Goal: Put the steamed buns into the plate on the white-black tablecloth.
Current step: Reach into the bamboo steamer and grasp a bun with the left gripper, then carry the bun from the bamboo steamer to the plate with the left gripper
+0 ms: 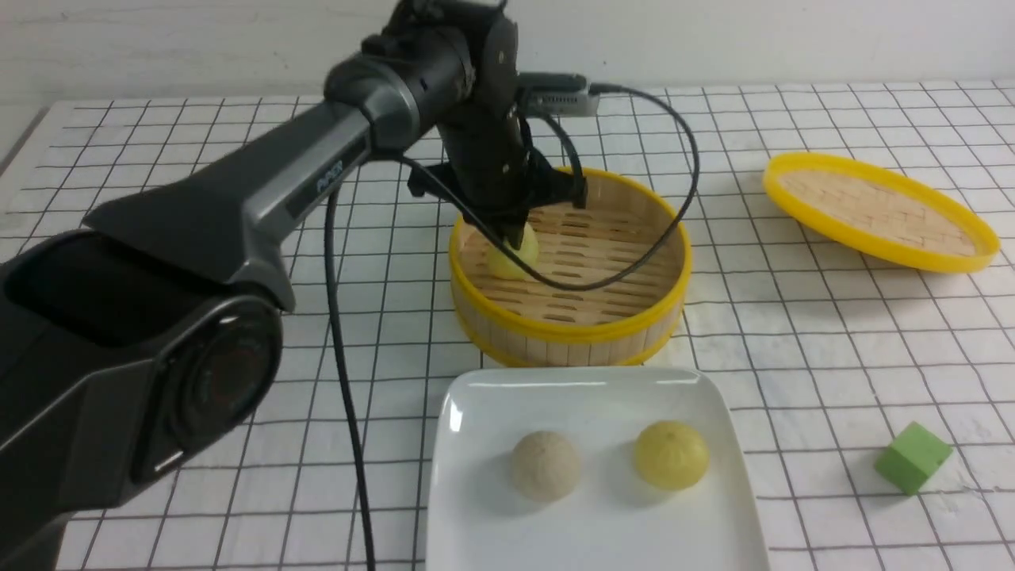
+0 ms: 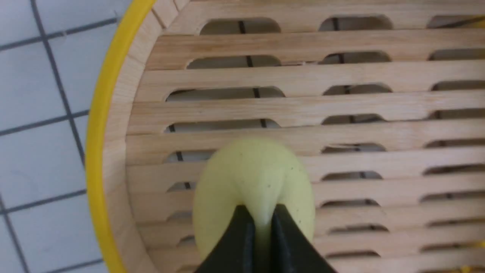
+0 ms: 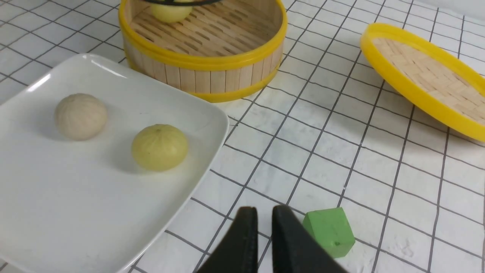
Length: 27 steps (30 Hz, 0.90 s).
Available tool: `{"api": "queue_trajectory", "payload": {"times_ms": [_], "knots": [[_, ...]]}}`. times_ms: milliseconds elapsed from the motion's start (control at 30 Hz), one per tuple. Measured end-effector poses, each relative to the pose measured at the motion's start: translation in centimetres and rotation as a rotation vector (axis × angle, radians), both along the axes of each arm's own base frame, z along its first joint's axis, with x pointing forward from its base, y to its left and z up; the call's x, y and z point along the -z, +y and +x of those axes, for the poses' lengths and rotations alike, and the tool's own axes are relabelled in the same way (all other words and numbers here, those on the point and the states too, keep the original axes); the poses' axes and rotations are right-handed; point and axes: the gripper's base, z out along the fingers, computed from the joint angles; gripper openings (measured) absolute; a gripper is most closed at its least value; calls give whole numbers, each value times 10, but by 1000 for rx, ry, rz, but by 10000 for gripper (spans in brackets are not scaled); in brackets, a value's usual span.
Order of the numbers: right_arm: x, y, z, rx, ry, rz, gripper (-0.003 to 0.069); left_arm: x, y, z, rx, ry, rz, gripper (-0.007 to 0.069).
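Greyish-beige bun (image 1: 545, 465) and yellow bun (image 1: 671, 454) lie on the plate (image 1: 476, 507) at the table's near edge. The left gripper (image 2: 259, 223) pinches the last yellow bun (image 2: 254, 174) in the bamboo steamer (image 1: 571, 333). The right gripper (image 3: 264, 216) is slightly open, empty.

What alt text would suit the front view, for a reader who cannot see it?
The left gripper pinches a pale yellow bun inside a bamboo steamer. Nearer, a white plate holds a beige bun and a second yellow bun on the gridded tablecloth.
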Motion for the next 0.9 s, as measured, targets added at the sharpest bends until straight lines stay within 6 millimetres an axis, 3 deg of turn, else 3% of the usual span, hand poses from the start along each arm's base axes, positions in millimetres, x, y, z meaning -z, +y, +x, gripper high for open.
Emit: {"api": "queue_trajectory", "payload": {"times_ms": [133,167,233,267,333,400,467,600,700,767,900], "knots": [[0,0,0,0,4,-2,85,-106,17,-31,33,-176,-78,21],[0,0,0,0,4,-2,85,-111,18,-33,33,-185,-83,21],[0,0,0,0,4,-1,88,-155,34,-62,33,-252,-119,21],[0,0,0,0,5,0,89,-166,42,-75,33,-262,-124,21],[0,0,-1,0,6,0,90,-174,52,-100,42,-240,-120,21],[0,0,-1,0,6,0,91,-163,56,-122,62,-175,-96,22],[0,0,-1,0,6,-1,94,-134,52,-148,101,-59,-56,23],[0,0,-1,0,5,-1,96,-52,29,-195,162,179,31,40],[0,0,-1,0,5,0,96,-10,17,-213,176,233,56,65],[0,0,-1,0,5,0,96,21,10,-222,145,269,68,132],[0,0,-1,0,6,1,96,43,3,-225,117,296,83,273]]}}
